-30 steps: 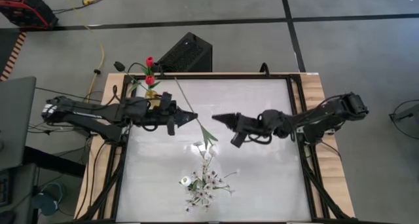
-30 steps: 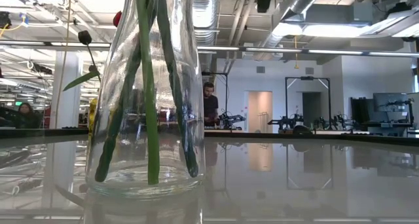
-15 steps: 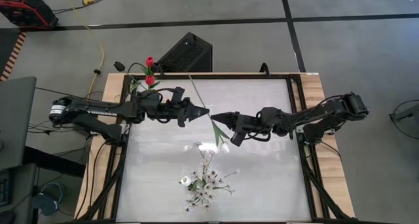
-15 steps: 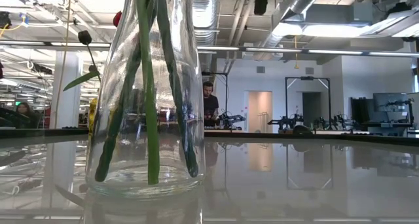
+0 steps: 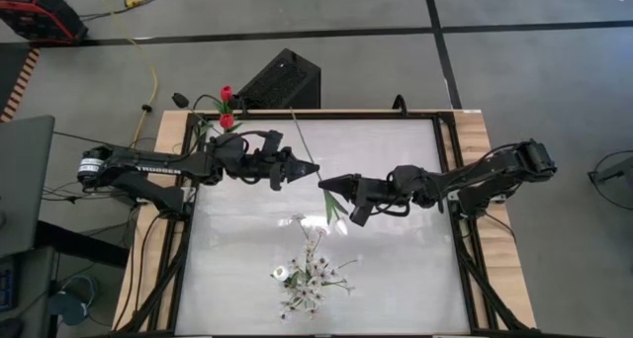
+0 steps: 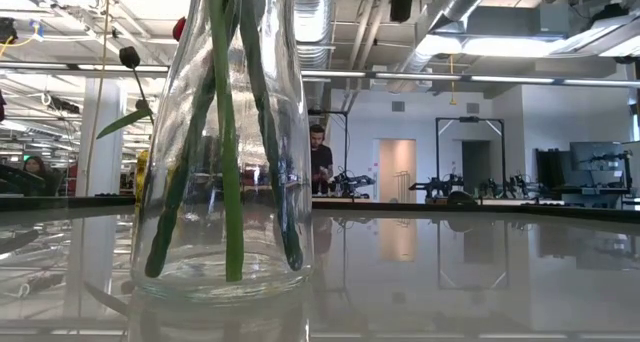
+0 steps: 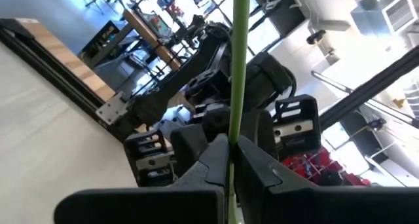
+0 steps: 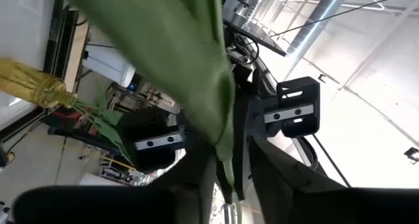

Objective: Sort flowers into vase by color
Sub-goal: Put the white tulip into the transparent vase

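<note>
A long green flower stem runs diagonally above the middle of the white bench, from near the far edge down to its leaves. Only the left end effector is closed on it. The left end effector pinches the stem between its fingertips, and the right end effector is closing around it just below, at the leaf. The two tips nearly meet.

Both arms stretch level across the bench toward its centre, the left from the left edge and the right from the right edge.

Red tulips stand in a vase at the far left corner. A clear glass vase holding green stems and sprigs of white blossoms stands near the front edge.
</note>
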